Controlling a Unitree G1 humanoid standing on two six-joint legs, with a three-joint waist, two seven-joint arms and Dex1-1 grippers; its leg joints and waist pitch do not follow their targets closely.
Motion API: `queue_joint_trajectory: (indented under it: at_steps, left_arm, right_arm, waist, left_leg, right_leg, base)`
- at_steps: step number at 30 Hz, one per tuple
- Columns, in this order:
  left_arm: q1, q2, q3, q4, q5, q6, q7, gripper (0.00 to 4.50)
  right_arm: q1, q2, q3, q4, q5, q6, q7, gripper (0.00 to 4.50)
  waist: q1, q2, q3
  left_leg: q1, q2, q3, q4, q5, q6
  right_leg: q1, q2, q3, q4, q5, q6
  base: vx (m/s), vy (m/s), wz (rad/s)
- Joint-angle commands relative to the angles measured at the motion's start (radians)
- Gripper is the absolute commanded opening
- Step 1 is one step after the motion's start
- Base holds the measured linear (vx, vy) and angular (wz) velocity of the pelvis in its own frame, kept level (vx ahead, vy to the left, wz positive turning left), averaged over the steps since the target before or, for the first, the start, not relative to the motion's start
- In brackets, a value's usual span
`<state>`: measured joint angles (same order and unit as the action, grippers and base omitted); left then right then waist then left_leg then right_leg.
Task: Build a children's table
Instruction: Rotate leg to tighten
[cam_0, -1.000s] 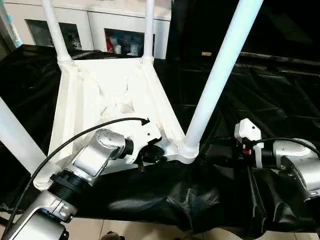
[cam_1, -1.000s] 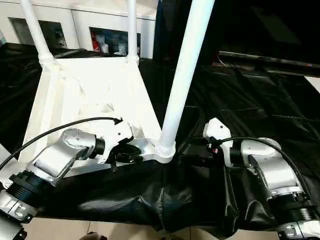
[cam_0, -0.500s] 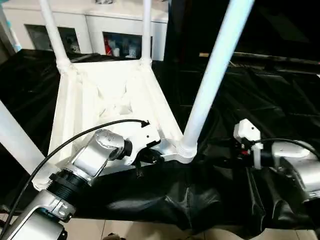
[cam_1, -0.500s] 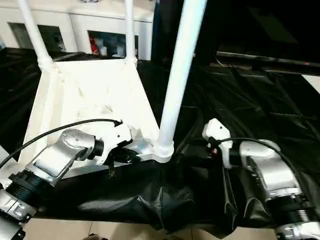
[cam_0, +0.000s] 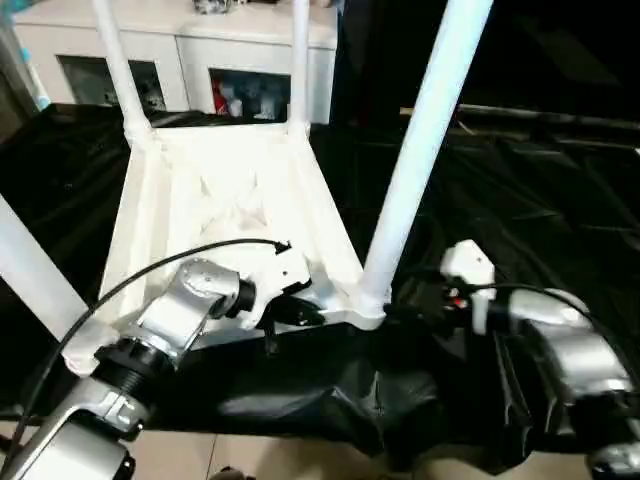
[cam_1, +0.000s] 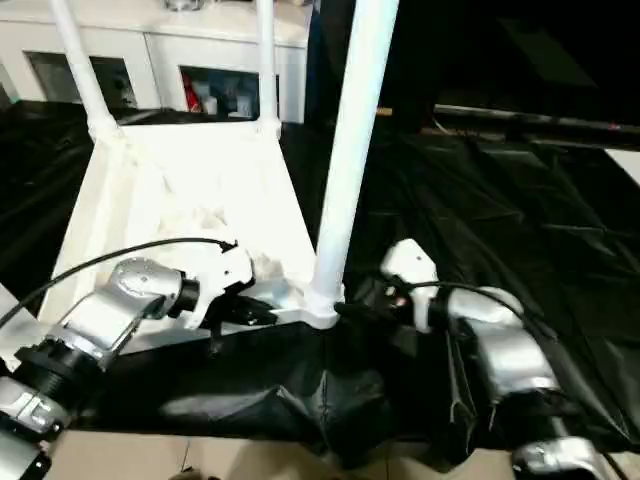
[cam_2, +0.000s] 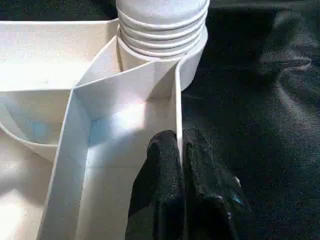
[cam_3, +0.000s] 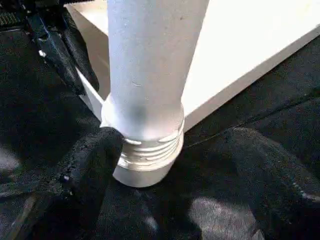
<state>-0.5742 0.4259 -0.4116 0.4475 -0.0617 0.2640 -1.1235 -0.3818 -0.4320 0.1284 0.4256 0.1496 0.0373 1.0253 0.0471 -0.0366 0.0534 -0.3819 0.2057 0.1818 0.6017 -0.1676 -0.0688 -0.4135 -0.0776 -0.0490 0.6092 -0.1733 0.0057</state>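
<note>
The white tabletop (cam_0: 230, 190) lies upside down on black cloth, ribbed underside up. Its legs stand in the corner sockets: two far ones (cam_0: 118, 70) (cam_0: 299, 60), one at the near left (cam_0: 30, 270) and one at the near right (cam_0: 415, 150). My left gripper (cam_2: 181, 165) is shut on the tabletop's near rim wall, just short of the near right socket (cam_2: 162, 45). My right gripper (cam_3: 175, 150) is open around the ribbed base of the near right leg (cam_3: 150, 75). One finger (cam_3: 95, 155) is against the collar; the other (cam_3: 260, 150) stands apart from it.
Black cloth (cam_0: 520, 200) covers the work surface and hangs in folds over the front edge, with pale floor (cam_0: 300, 460) below. A white cabinet with glass doors (cam_0: 180, 40) stands behind. A black cable (cam_0: 150, 275) arcs over my left forearm.
My right gripper has moved left, closer to the near right leg's base. The left gripper keeps its hold on the rim. The head view has shifted slightly.
</note>
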Motion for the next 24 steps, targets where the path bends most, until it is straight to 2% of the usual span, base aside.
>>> queue_joint_trajectory:
  at_steps: [1,2,7,11,17,18,19,23,24]
  left_arm:
    - [-0.010,-0.021,-0.007,0.010,-0.020,-0.034,-0.036,0.00]
    - [-0.012,-0.023,-0.002,0.021,-0.014,-0.044,-0.040,0.00]
    - [-0.019,-0.027,0.003,0.047,-0.001,-0.064,-0.048,0.00]
    - [-0.024,-0.027,0.005,0.061,-0.002,-0.075,-0.053,0.00]
    - [-0.029,-0.027,0.008,0.067,-0.002,-0.084,-0.068,0.00]
    - [-0.030,-0.027,0.007,0.067,-0.001,-0.086,-0.074,0.00]
    - [-0.030,-0.027,0.007,0.067,-0.001,-0.086,-0.074,0.00]
    - [-0.033,-0.030,0.012,0.071,0.006,-0.094,-0.081,0.00]
    - [-0.033,-0.030,0.012,0.071,0.006,-0.094,-0.081,0.00]
  right_arm:
    - [-0.021,0.017,0.023,0.013,-0.006,-0.001,0.006,3.83]
    - [-0.024,0.023,0.026,0.021,-0.004,-0.009,0.019,3.83]
    - [-0.030,0.033,0.040,0.039,-0.004,-0.038,0.058,3.83]
    - [-0.027,0.025,0.048,0.034,0.004,-0.044,0.083,3.83]
    - [-0.055,0.048,0.030,0.099,-0.008,-0.064,0.039,3.83]
    - [-0.061,0.058,0.026,0.110,-0.001,-0.060,0.038,3.83]
    - [-0.061,0.058,0.026,0.110,-0.001,-0.060,0.038,3.83]
    - [-0.080,0.086,0.031,0.139,0.001,-0.060,0.044,3.83]
    - [-0.080,0.086,0.031,0.139,0.001,-0.060,0.044,3.56]
  waist:
    - [-0.003,-0.002,-0.054]
    - [-0.004,-0.005,-0.053]
    - [-0.003,-0.003,-0.051]
    - [0.000,-0.002,-0.051]
    - [-0.004,0.000,-0.051]
    - [-0.003,0.006,-0.051]
    - [-0.004,0.003,-0.051]
    - [-0.001,0.006,-0.052]
    - [-0.001,0.006,-0.052]
  left_leg:
    - [0.028,0.013,-0.016,-0.074,-0.428,-0.004]
    - [0.029,0.013,-0.016,-0.072,-0.432,-0.004]
    - [0.035,0.015,-0.020,-0.071,-0.444,-0.003]
    - [0.033,0.018,-0.023,-0.078,-0.464,-0.006]
    - [0.032,0.016,-0.025,-0.077,-0.473,-0.011]
    - [0.033,0.016,-0.025,-0.077,-0.475,-0.012]
    - [0.033,0.017,-0.025,-0.077,-0.479,-0.012]
    - [0.033,0.021,-0.026,-0.081,-0.483,-0.015]
    - [0.033,0.021,-0.026,-0.082,-0.482,-0.015]
  right_leg:
    - [0.023,-0.052,0.017,-0.115,-0.594,-0.105]
    - [0.023,-0.053,0.016,-0.118,-0.612,-0.099]
    - [0.018,-0.059,0.010,-0.126,-0.640,-0.096]
    - [0.024,-0.062,0.002,-0.122,-0.623,-0.101]
    - [0.022,-0.067,0.000,-0.123,-0.642,-0.102]
    - [0.023,-0.067,0.000,-0.124,-0.642,-0.102]
    - [0.021,-0.067,0.001,-0.125,-0.642,-0.102]
    - [0.022,-0.067,0.005,-0.119,-0.607,-0.120]
    - [0.023,-0.067,0.005,-0.119,-0.601,-0.122]
  base:
    - [0.000,0.000,0.00]
    - [0.000,0.000,0.00]
    - [0.000,0.000,0.00]
    - [0.000,0.000,0.00]
    - [0.000,0.000,0.00]
    - [0.000,0.000,0.00]
    - [0.000,0.000,0.00]
    - [0.000,0.000,0.00]
    - [0.000,0.000,0.00]
